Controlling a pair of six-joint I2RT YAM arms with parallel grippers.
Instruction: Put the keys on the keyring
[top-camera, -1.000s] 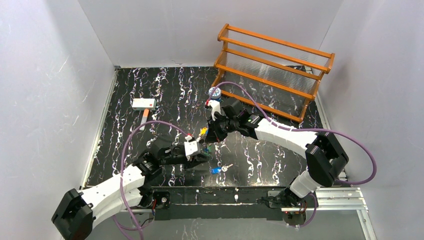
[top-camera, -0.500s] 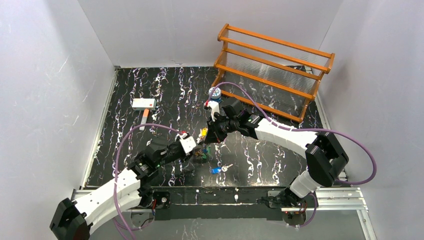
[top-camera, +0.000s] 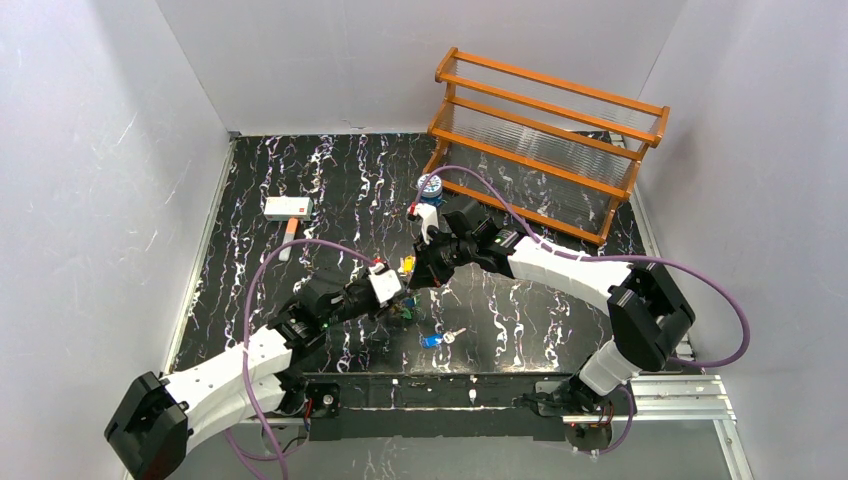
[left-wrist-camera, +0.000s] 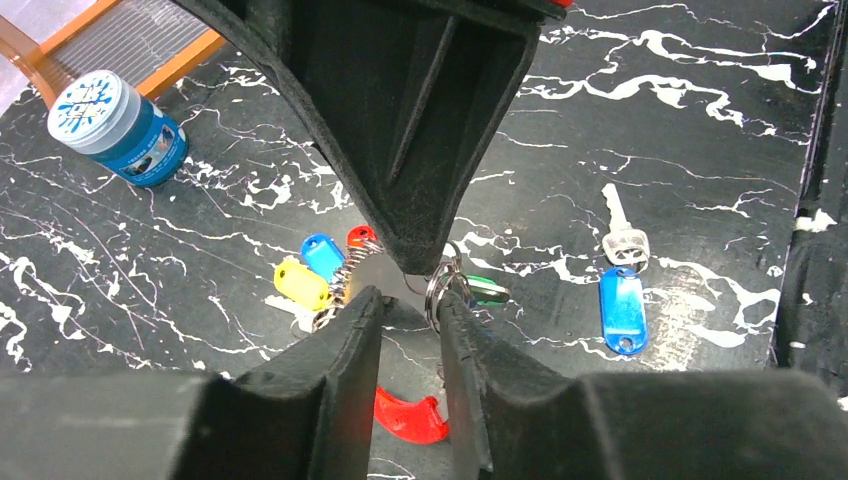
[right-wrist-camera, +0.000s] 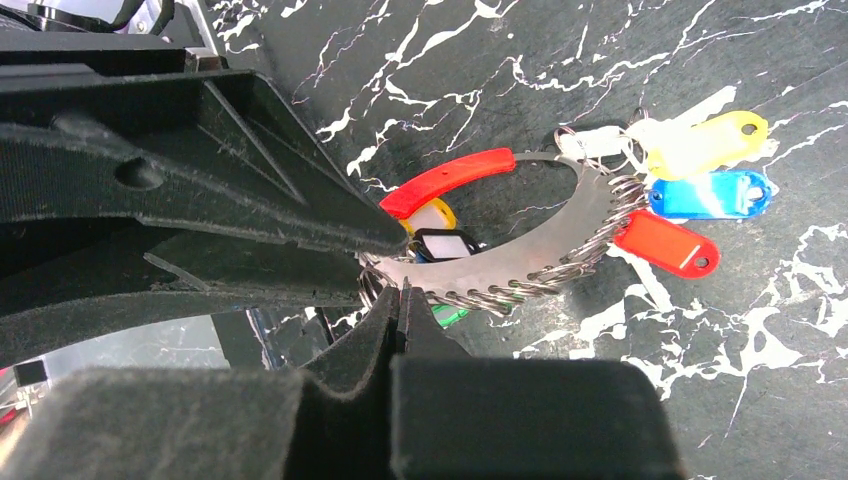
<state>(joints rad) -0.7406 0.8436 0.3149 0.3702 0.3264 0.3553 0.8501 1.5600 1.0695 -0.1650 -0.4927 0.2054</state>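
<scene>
The table (top-camera: 330, 190) is black marble veined with white, closed in by pale grey walls. An orange rack (top-camera: 545, 140) stands at the back right with a blue-and-white tin (top-camera: 431, 185) just in front of it. A white box (top-camera: 288, 207) lies well apart at the left. Near the front edge lies a loose silver key with a blue tag, apart from the grippers. The right gripper (right-wrist-camera: 400, 300) is closed on the rim of the keyring (right-wrist-camera: 560, 230), a flat metal ring with a red stretch and many small wire rings threaded along it. A yellow key (right-wrist-camera: 705, 143), a blue key (right-wrist-camera: 710, 193) and a red key (right-wrist-camera: 665, 243) hang from its far side. The keyring sits near the table's middle, a little towards the front. The left gripper (left-wrist-camera: 408, 300) meets it tip to tip. Its jaws stand a little apart at the keyring's edge, and the small ring of a green key (left-wrist-camera: 485, 292) lies against one fingertip. Whether they pinch anything cannot be told. The left arm stretches low from its base at the front left, forward and to the right. The right arm rises from the front right, bends at a high elbow and reaches leftward to the centre.
</scene>
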